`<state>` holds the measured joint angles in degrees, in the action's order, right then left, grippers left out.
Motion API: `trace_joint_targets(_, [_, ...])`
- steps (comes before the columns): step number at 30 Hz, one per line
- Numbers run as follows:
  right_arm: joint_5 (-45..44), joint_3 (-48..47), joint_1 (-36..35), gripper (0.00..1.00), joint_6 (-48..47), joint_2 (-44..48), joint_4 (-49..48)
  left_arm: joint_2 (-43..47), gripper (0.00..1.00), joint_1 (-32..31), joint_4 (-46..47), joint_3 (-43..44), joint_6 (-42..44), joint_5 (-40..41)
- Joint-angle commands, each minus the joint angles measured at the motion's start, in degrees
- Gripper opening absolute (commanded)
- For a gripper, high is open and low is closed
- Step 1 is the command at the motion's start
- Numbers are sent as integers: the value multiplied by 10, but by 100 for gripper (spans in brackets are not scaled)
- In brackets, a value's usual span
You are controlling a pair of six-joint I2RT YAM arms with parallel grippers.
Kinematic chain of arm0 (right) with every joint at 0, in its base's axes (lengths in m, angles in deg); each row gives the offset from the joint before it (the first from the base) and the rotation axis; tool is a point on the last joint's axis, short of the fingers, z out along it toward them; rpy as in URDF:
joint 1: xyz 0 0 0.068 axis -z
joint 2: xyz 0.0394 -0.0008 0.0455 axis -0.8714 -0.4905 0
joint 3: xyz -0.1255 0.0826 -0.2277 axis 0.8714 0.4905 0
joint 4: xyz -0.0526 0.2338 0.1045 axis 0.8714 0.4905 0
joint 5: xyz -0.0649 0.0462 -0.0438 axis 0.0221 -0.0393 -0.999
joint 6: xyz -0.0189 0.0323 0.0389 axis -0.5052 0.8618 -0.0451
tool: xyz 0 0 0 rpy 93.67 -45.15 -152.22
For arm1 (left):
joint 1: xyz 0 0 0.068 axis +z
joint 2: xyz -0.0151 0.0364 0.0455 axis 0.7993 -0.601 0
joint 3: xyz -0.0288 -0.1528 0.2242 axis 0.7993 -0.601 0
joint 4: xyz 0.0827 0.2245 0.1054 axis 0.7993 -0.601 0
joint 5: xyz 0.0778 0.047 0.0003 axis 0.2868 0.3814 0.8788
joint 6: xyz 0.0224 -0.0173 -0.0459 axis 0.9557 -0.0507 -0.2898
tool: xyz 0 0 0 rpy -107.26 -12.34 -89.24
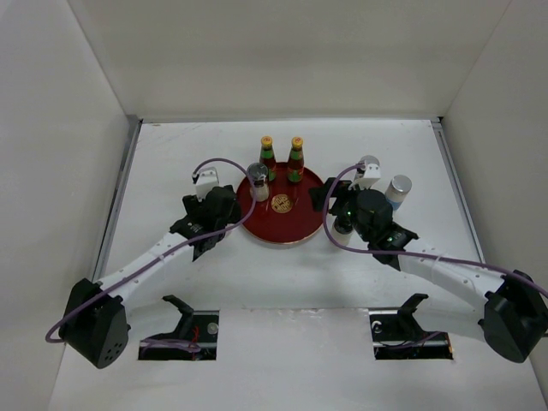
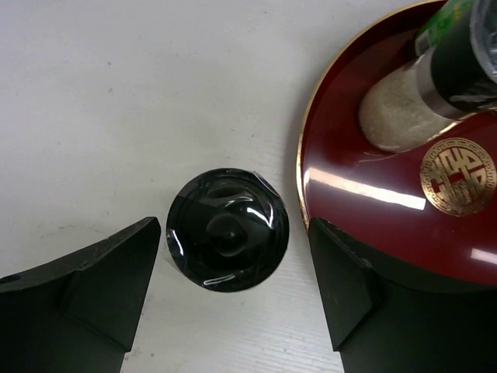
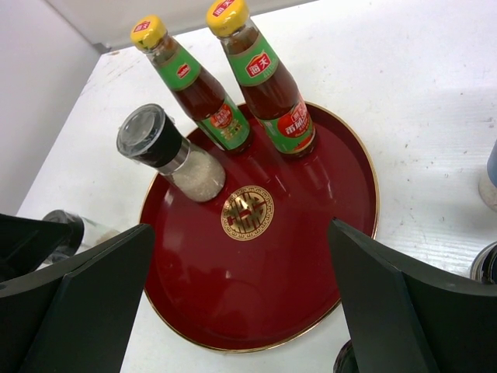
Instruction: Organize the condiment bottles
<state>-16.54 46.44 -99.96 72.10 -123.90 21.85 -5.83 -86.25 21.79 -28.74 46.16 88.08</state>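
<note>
Two slim red bottles (image 1: 267, 157) (image 1: 296, 158) with yellow caps stand at the back of the round red tray (image 1: 295, 224). A dark-lidded jar of white grains (image 1: 257, 179) stands on the tray's left part. My left gripper (image 2: 234, 256) is open, its fingers on either side of a dark-lidded jar (image 2: 227, 229) standing on the table just left of the tray rim (image 2: 304, 167); nothing is gripped. My right gripper (image 3: 241, 229) is open and empty over the tray's right edge (image 3: 365, 179). Two shakers (image 1: 398, 189) (image 1: 369, 164) stand on the table right of it.
White walls close in the table on the left, back and right. In the right wrist view the bottles (image 3: 203, 93) (image 3: 268, 81) and the jar (image 3: 169, 152) stand on the tray. Dark lids (image 3: 485, 266) show low at the right.
</note>
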Motion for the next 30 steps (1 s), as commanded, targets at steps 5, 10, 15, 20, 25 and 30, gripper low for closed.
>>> trace_joint_targets(5, [7,-5,4,100,7,-10,-40,-22,63,19,59,-12,5,-9])
trace_joint_targets(10, [8,-6,5,100,7,-10,-40,6,37,5,48,5,11,-5])
trace_joint_targets(15, [8,-6,4,100,7,-11,-40,55,34,-48,11,63,19,36])
trace_joint_targets(20, [8,-6,4,100,7,-11,-40,15,34,-92,34,111,19,35])
trace_joint_targets(25, [8,-3,6,100,7,-5,-40,-62,34,-103,108,125,25,6])
trace_joint_targets(30, [7,-2,6,100,6,4,-40,-118,34,-96,153,117,23,-9])
